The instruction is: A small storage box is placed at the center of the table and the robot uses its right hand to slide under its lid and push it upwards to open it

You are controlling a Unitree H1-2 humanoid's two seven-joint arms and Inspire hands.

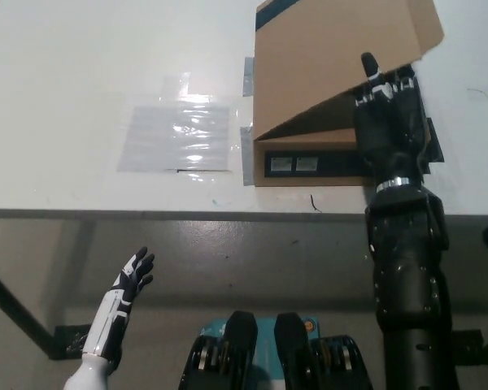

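Head view: right hand [388, 122] under lid [333, 57], fingers tucked beneath; lid tilted up

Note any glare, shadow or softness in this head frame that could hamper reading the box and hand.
Head view: overhead light glares off the clear plastic sheet; the gap under the raised lid of the box is in deep shadow, so the black right hand blends into it; the image is generally soft; the left hand rests low, dimly lit.
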